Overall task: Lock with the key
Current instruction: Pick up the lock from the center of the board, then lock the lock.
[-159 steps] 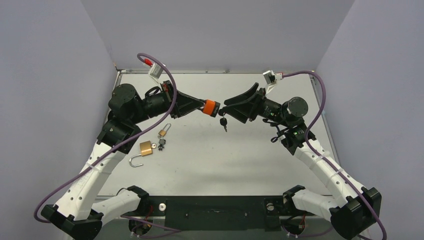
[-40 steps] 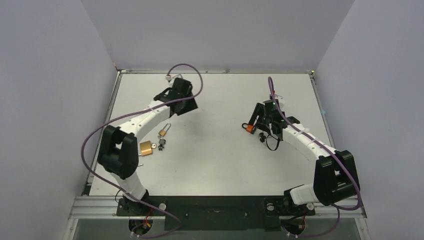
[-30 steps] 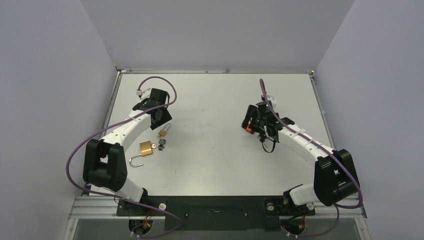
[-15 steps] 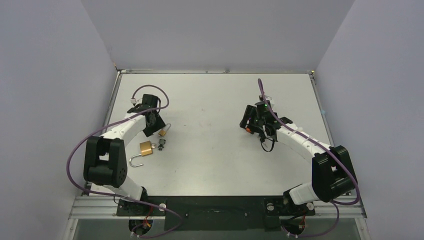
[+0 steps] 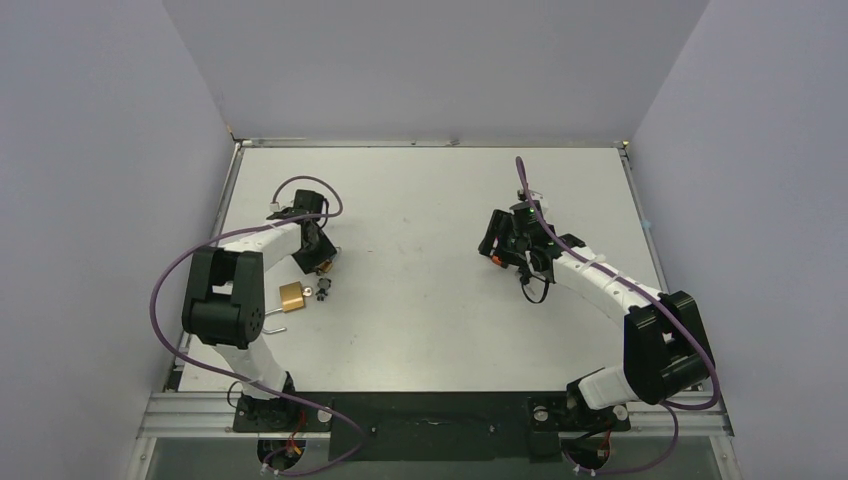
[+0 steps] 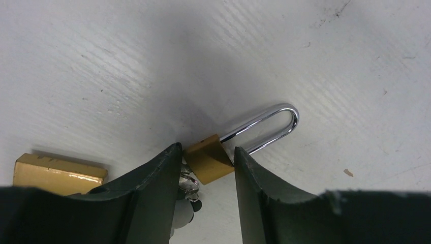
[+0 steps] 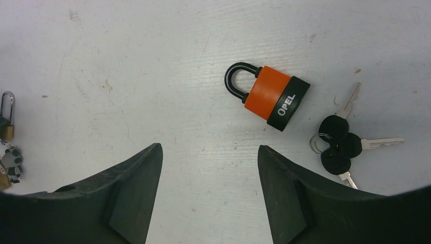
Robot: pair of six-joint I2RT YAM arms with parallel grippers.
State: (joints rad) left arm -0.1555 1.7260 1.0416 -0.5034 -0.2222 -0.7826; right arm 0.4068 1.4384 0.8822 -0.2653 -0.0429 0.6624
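Note:
A small brass padlock (image 6: 208, 163) with a long silver shackle lies on the table, with a key ring (image 6: 189, 184) at its bottom end. My left gripper (image 6: 206, 152) is low over it, and its fingers are closing on the brass body. From above the left gripper (image 5: 318, 256) covers most of this padlock (image 5: 326, 266). An orange padlock (image 7: 269, 99) with a black shackle lies flat, with black-headed keys (image 7: 338, 142) to its right. My right gripper (image 7: 209, 152) hangs open and empty just short of it.
A larger brass padlock (image 5: 292, 296) lies near the left arm and also shows in the left wrist view (image 6: 58, 173). A small grey toy bear (image 5: 322, 291) lies beside it. Purple cables loop off both arms. Grey walls enclose the table (image 5: 420, 330).
The orange padlock, earlier held in the air between both grippers, now lies on the table. My left arm swung back toward the near left, came down and is closing on the small brass padlock.

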